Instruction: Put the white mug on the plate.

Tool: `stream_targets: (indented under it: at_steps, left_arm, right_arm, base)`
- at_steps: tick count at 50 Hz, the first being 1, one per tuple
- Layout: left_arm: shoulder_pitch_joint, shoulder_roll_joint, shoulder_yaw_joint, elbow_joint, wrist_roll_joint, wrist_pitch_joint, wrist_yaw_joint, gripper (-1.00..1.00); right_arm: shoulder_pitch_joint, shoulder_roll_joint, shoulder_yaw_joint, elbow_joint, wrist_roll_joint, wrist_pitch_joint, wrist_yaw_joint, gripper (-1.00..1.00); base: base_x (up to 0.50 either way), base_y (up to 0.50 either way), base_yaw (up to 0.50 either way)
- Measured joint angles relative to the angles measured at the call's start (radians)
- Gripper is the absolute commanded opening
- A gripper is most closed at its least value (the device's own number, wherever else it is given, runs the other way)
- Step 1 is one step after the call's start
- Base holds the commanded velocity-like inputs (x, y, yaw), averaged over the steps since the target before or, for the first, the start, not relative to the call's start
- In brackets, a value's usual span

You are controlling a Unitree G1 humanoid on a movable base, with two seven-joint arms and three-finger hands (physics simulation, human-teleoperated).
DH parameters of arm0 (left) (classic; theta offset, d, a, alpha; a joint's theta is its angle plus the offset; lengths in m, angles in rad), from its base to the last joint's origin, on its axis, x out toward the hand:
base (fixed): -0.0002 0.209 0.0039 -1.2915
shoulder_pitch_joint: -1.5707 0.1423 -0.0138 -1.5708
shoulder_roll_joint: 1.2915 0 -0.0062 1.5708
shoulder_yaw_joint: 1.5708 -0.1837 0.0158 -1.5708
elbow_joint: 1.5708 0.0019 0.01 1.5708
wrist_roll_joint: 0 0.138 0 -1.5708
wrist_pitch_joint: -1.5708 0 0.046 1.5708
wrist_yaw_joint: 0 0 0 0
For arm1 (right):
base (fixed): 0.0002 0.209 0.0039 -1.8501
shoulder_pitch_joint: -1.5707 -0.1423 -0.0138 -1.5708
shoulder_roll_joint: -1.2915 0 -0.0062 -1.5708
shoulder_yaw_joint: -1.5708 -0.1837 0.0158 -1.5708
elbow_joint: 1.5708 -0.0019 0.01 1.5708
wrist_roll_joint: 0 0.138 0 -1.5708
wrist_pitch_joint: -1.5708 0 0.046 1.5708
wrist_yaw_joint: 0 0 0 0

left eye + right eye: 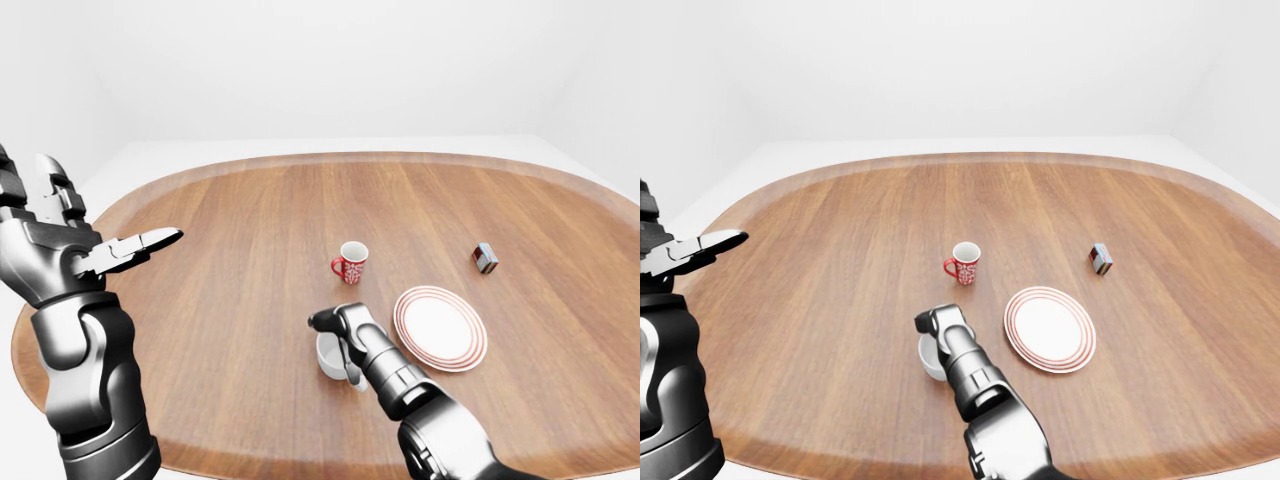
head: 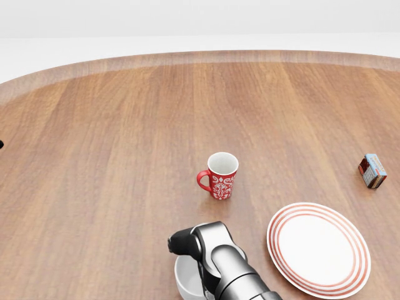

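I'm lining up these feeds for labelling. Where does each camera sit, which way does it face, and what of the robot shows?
Head view: on the head, looking steeply down at the table; only the right hand shows, over the white mug.
Left-eye view: on the head, wider, facing across the table; raised left hand and right arm.
Right-eye view: the same scene, offset sideways.
All share the red mug, plate and small box.

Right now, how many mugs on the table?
2. The red patterned mug stands near the middle of the head view. The white mug sits lower, left of the plate, partly covered by the right robot hand. No others show.
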Motion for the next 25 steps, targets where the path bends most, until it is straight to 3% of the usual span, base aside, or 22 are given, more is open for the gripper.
stream_targets:
  at_steps: [1,25]
  left_arm:
    - [0.0,0.0,0.0,0.0,0.0,0.0,0.0,1.0]
    - [0.002,-0.002,-0.001,-0.007,0.002,0.0,0.0,1.0]
  right_arm:
    - [0.0,0.0,0.0,0.0,-0.001,0.0,0.0,-1.0]
    - [0.006,-0.008,-0.004,0.02,0.002,0.0,0.0,-1.0]
  base:
    - [0.0,0.0,0.0]
    - [0.0,0.0,0.0]
